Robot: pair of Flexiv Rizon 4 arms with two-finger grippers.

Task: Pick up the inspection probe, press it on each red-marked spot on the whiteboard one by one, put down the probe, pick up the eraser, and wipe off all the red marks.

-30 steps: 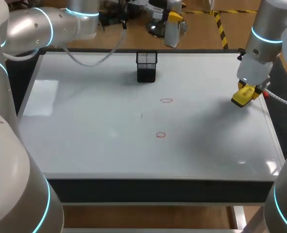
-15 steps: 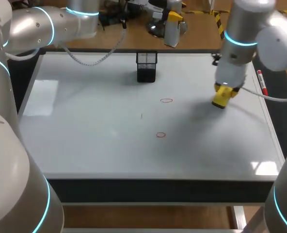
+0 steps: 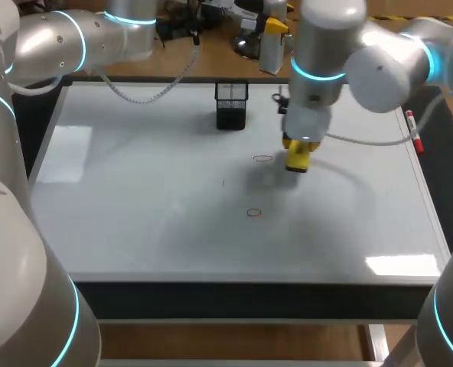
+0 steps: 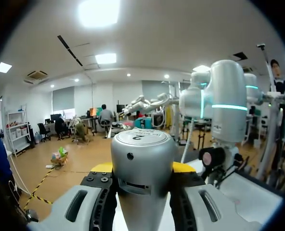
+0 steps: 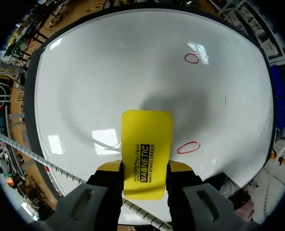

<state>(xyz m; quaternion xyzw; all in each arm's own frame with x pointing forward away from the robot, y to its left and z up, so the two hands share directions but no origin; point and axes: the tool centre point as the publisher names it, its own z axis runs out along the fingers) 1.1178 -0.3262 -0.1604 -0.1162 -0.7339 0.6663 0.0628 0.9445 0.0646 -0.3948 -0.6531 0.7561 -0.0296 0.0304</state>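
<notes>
Head view shows a black mesh holder (image 3: 231, 105), square and upright, standing near the far edge of the whiteboard (image 3: 135, 206); its inside is dark, so what it holds cannot be told. The glossy white board covers the bench (image 3: 249, 300), whose dark front shows nearest the robot. A red mark (image 3: 262, 158) (image 5: 188, 147), a thin oval outline, lies nearer the robot than the holder and slightly to its right. A second mark (image 3: 254, 212) (image 5: 192, 58) lies nearer still. The eraser (image 3: 298, 160) (image 5: 146, 149), a yellow block with rounded corners, hangs to the holder's near right, just beside the first mark. Whether it touches the board cannot be told. The right arm (image 3: 379, 69) carries it, and in the right wrist view the right jaws pinch it from both sides. A red pen (image 3: 414, 131) lies well to the holder's right along the board's rim. Behind the holder, past the bench's far edge, the left jaws pinch the probe (image 3: 270, 52) (image 4: 142, 144), a smooth silver cylinder with a flat round cap.
</notes>
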